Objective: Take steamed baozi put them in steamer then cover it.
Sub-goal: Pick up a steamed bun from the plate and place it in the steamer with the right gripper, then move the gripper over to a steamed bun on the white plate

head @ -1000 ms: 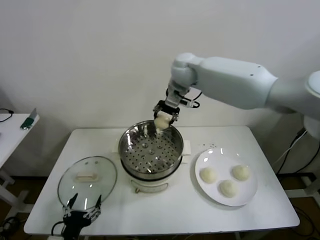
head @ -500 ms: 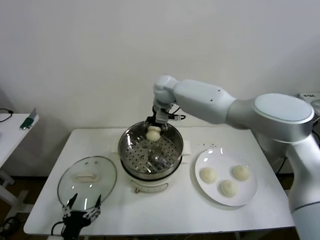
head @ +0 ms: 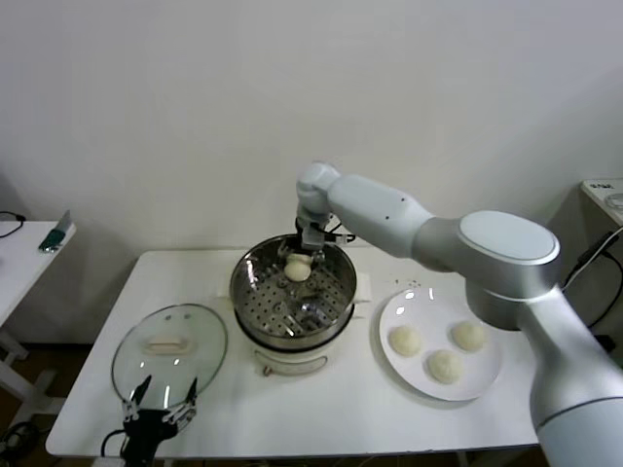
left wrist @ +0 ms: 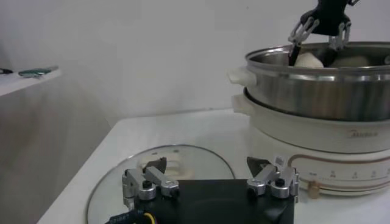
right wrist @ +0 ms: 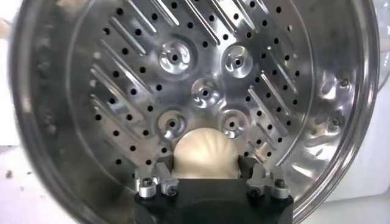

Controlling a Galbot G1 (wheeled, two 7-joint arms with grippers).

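The steamer stands mid-table, its perforated tray bare except for one baozi. My right gripper reaches down into the pot at its far side, opening around a cream-white baozi that sits on the tray; the fingers are at both its sides. The bun also shows in the head view and the left wrist view. Three more baozi lie on the white plate. My left gripper is open and empty at the table's front left.
The clear glass lid with a cream handle lies flat left of the steamer, just beyond my left gripper. A side table stands far left. The right arm spans above the plate and the pot's right side.
My right gripper has moved down from above the pot's far rim into the steamer, carrying the baozi to the tray. The left arm has not moved.
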